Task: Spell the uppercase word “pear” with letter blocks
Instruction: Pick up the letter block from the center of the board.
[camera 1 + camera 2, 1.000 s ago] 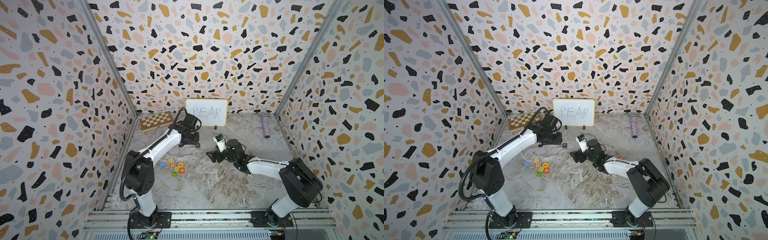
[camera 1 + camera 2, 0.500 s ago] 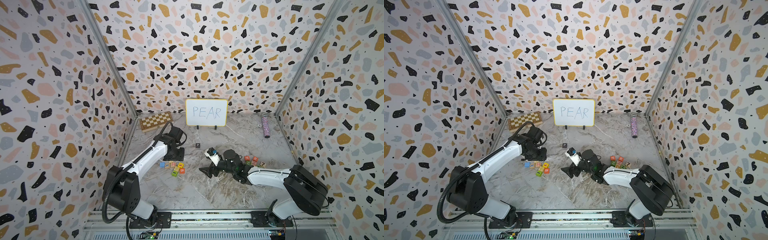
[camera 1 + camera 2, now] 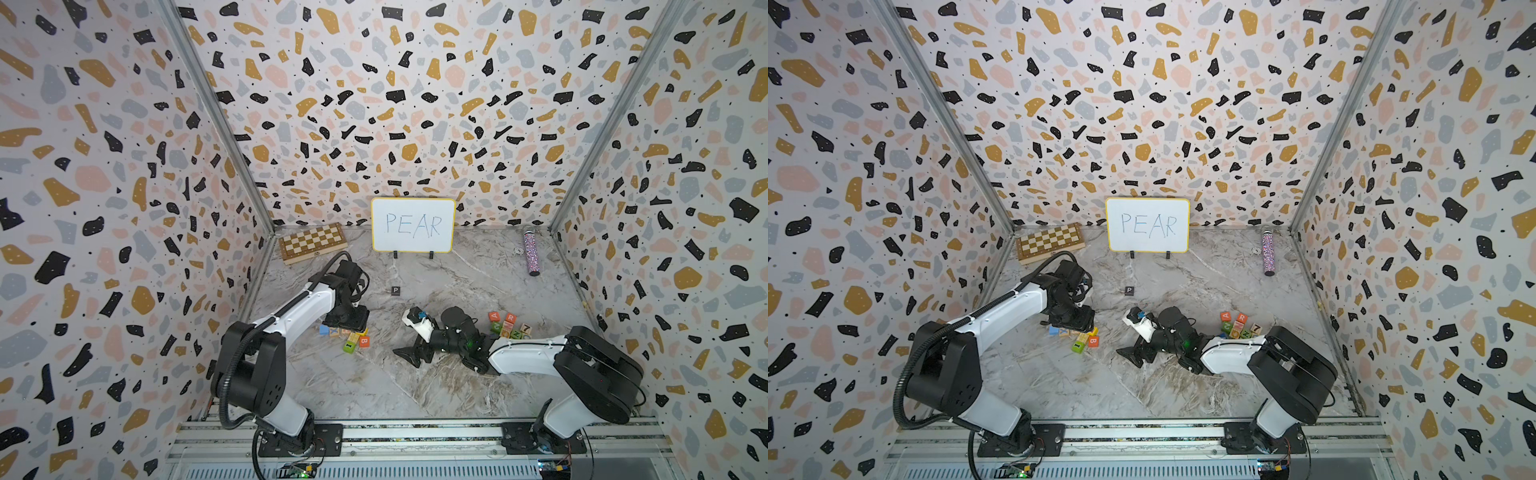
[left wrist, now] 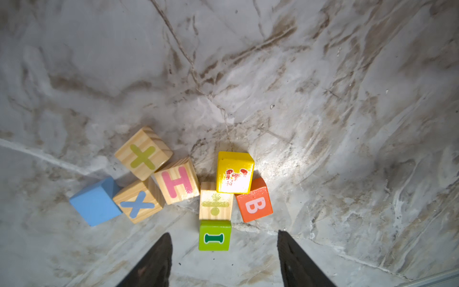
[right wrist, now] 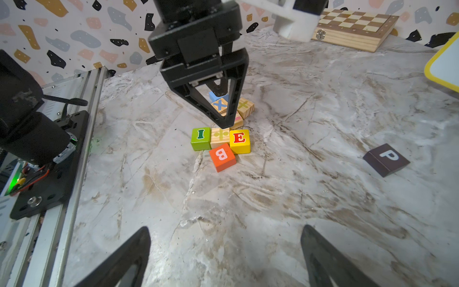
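The black P block (image 3: 395, 290) (image 3: 1129, 291) (image 5: 386, 159) lies alone in front of the whiteboard. The yellow E block (image 4: 234, 172) (image 5: 239, 140) sits in the left cluster, touching the orange-red B cube (image 4: 254, 200). Orange-red A (image 3: 494, 316) and R (image 3: 510, 319) blocks lie in the right pile. My left gripper (image 4: 224, 236) (image 3: 347, 322) hangs open and empty just above the left cluster, over the green I cube (image 4: 214, 236). My right gripper (image 5: 226, 229) (image 3: 409, 353) is open and empty, low over bare marble mid-table, facing the left cluster.
A whiteboard (image 3: 412, 224) reading PEAR stands at the back. A chessboard box (image 3: 312, 242) lies back left and a glitter tube (image 3: 530, 253) back right. Wooden X, H and sign cubes and a blue cube (image 4: 95, 201) crowd the left cluster. Green and wooden cubes (image 3: 515, 331) fill the right pile.
My left gripper left the P block on the table, drew back to the left cluster and opened wider. My right arm swung forward and left, uncovering the right pile.
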You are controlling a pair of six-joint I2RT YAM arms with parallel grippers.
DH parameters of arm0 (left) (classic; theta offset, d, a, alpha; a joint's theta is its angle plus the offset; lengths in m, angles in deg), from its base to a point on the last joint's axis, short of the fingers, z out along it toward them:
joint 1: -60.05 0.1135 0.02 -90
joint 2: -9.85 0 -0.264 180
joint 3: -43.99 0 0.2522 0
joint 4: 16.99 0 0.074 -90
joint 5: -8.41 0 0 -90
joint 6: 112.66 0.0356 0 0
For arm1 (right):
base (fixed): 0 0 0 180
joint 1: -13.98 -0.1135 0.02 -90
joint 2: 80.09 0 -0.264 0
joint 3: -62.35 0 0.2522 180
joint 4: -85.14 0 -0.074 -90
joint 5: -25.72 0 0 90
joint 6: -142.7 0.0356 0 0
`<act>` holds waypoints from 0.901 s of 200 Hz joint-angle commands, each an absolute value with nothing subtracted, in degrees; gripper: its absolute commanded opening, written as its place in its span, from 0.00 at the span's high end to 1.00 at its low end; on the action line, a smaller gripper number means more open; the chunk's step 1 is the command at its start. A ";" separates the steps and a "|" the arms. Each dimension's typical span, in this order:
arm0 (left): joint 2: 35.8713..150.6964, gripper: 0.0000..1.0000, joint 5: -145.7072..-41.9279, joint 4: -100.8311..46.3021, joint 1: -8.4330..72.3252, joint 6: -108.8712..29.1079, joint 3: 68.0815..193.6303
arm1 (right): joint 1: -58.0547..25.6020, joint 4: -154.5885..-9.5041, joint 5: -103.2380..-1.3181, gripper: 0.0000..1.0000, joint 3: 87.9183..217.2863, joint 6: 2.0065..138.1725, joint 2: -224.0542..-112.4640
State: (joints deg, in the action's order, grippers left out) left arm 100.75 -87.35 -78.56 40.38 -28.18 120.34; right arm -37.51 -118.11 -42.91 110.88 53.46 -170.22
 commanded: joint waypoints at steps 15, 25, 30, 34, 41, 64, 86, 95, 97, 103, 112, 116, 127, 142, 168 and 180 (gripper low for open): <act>102.18 0.32 -87.24 -76.39 39.43 -26.48 121.79 | -37.89 -119.56 -43.29 0.04 111.68 52.70 -169.98; 102.16 0.29 -87.31 -75.23 39.01 -26.44 121.43 | -37.92 -119.61 -43.51 0.03 111.55 52.72 -169.95; 102.27 0.28 -87.57 -74.65 38.93 -26.60 121.31 | -37.90 -119.65 -43.70 0.03 111.59 52.96 -170.00; 102.38 0.28 -87.93 -74.31 38.87 -26.53 121.21 | -37.88 -119.73 -43.74 0.02 111.47 52.89 -170.01; 102.72 0.28 -88.34 -73.92 38.78 -26.48 121.12 | -37.88 -119.93 -43.70 0.02 111.51 52.93 -170.02; 104.17 0.30 -88.53 -73.56 38.55 -26.09 121.46 | -37.95 -120.01 -43.67 0.02 111.44 52.89 -169.84; 105.37 0.32 -88.36 -73.47 38.51 -25.89 121.52 | -38.01 -119.65 -44.17 0.01 111.38 52.88 -169.71; 105.69 0.34 -88.44 -73.12 38.52 -25.42 121.30 | -37.96 -119.52 -44.32 0.01 111.37 52.96 -169.68; 105.77 0.34 -88.44 -73.05 38.49 -25.28 121.30 | -37.99 -119.53 -44.32 0.01 111.38 52.94 -169.70; 105.99 0.34 -88.25 -73.00 38.50 -25.17 121.30 | -38.01 -119.43 -44.30 0.01 111.50 52.88 -169.62; 106.18 0.34 -88.01 -72.81 38.46 -25.06 121.18 | -38.03 -119.39 -44.30 0.01 111.48 52.88 -169.57; 106.18 0.34 -88.05 -72.59 38.50 -25.05 121.05 | -38.02 -119.40 -44.29 0.01 111.40 52.92 -169.61; 106.26 0.34 -87.79 -72.19 38.48 -25.06 120.77 | -37.99 -119.47 -44.21 0.01 111.38 52.89 -169.61; 106.75 0.35 -87.83 -71.99 38.49 -25.11 120.81 | -37.98 -119.43 -44.24 0.01 111.41 53.00 -169.48; 107.54 0.35 -87.66 -71.01 38.34 -25.28 120.62 | -38.00 -119.36 -44.24 0.01 111.49 53.12 -169.43; 107.97 0.37 -87.83 -70.90 38.42 -25.34 120.68 | -37.97 -119.24 -44.23 0.01 111.40 52.99 -169.33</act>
